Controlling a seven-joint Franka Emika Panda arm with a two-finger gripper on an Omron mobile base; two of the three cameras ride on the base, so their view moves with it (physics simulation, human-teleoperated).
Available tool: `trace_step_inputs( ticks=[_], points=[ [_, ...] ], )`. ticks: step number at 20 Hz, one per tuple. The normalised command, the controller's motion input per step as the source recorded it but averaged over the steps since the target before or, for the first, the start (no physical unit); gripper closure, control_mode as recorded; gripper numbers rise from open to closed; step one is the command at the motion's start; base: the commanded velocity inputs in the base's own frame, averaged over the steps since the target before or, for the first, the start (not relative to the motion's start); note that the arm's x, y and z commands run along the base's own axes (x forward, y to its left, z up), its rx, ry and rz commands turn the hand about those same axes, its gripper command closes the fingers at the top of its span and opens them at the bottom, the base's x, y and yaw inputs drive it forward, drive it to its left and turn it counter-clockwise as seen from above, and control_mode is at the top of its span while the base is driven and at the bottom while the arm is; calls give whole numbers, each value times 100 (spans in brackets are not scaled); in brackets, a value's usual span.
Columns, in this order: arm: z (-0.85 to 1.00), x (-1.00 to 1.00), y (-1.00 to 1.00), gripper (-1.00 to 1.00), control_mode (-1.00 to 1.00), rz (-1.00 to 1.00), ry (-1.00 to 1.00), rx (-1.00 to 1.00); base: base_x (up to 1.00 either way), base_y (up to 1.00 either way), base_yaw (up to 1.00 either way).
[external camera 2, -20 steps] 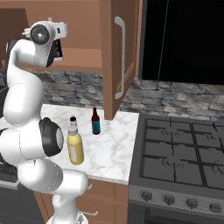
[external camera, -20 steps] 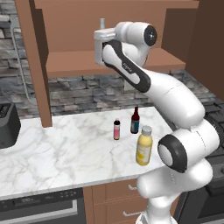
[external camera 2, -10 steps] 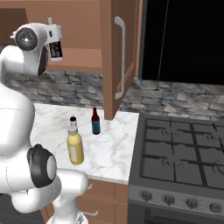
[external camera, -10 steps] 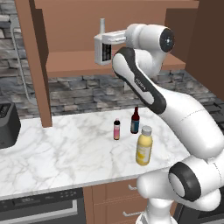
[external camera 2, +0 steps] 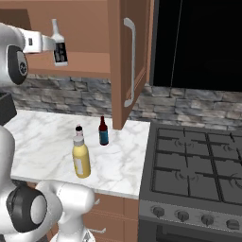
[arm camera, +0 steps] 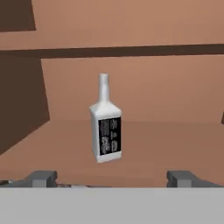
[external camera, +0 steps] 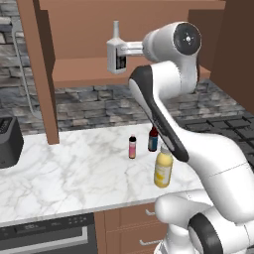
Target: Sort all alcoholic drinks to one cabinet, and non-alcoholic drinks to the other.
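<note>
Standing upright on the shelf (external camera: 79, 74) of the open cabinet (external camera 2: 120, 56) is the whitish bottle (arm camera: 105, 127) with the long neck and the black label. In the hand view it is sitting in the middle, and the jaws are spread wide apart on both sides of it, not touching it. One dark finger tip (arm camera: 41, 178) is showing at 7 o'clock from the bottle and the other at 5 o'clock. Nothing is being held.

In the left base view the white arm (external camera: 168, 129) is reaching up from the lower right, and its hand is pointing at the whitish bottle (external camera: 116, 52), just beside it at 3 o'clock. In the right base view the same bottle (external camera 2: 59, 46) is showing at the front of the shelf, with the cabinet door (external camera 2: 130, 61) hanging open at 3 o'clock from it.

Down on the marble worktop (external camera: 69, 168) three more bottles are standing upright. The fat yellow bottle (external camera: 163, 166) is sitting nearest the front edge. The dark-brown bottle (external camera 2: 103, 131) with the red cap and blue label is standing at 1 o'clock from the yellow bottle (external camera 2: 81, 158) in the right base view. The tiny pink bottle (external camera: 132, 147) with the black cap is standing near the dark-brown bottle (external camera: 153, 140), at 9 o'clock from it in the left base view. A black stove (external camera 2: 194, 179) is sitting next to the worktop.
</note>
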Motion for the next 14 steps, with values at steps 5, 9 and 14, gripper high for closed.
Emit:
trace_step_inputs(
  ticks=[5,9,14],
  points=[
    [-13,-47,-5,-100,-100,-25,9,0,0,0,0],
    [-31,-24,-18,-100,-100,-25,8,0,0,0,0],
    [-49,-6,-30,-100,-100,-18,9,0,0,0,0]
  ],
)
